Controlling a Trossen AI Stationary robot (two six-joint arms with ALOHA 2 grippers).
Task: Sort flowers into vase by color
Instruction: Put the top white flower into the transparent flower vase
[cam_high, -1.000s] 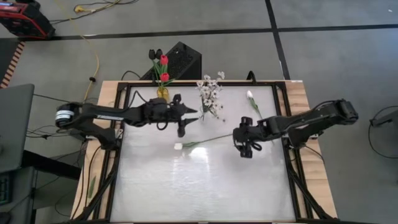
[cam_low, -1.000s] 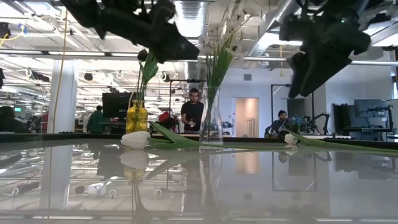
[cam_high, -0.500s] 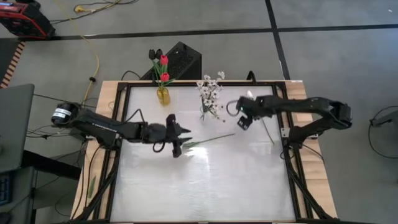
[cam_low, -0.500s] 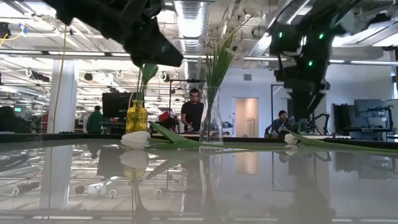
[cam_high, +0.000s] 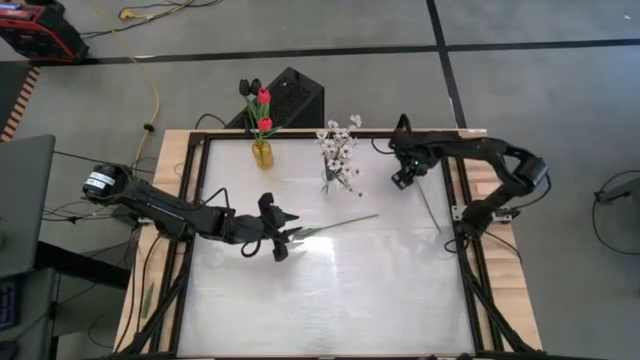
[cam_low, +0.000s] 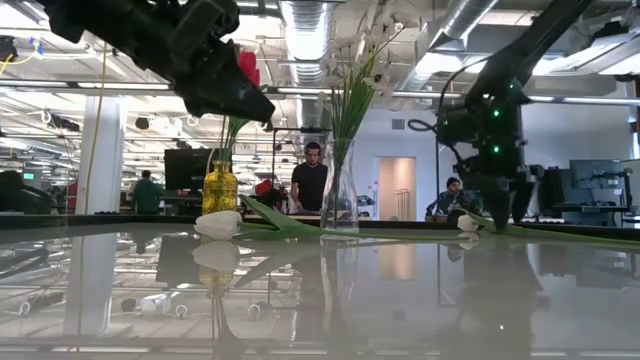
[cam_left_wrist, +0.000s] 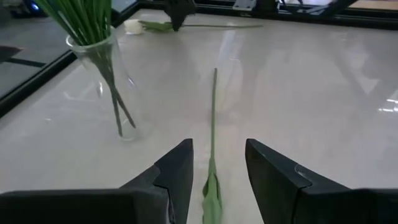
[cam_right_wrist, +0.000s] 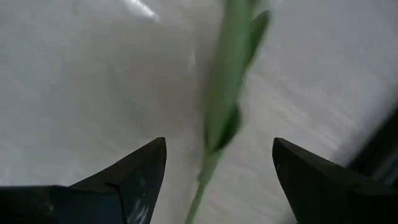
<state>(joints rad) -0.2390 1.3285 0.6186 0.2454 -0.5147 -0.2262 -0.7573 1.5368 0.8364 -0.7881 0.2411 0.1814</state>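
Fingers of the left gripper (cam_left_wrist: 216, 171) stood spread astride the white-headed, thin green-stemmed flower (cam_high: 335, 224) lying mid-table; right gripper (cam_right_wrist: 214, 165) gaped above another. Light, floppy, probably slippery: best pinched mid-stem.

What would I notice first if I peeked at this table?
Probably the red flowers in the little yellow vase at the table's back edge, beside a clear vase of tiny white blossoms. Then the two dark arms: the left gripper and the right gripper each hover open over a flower lying flat.
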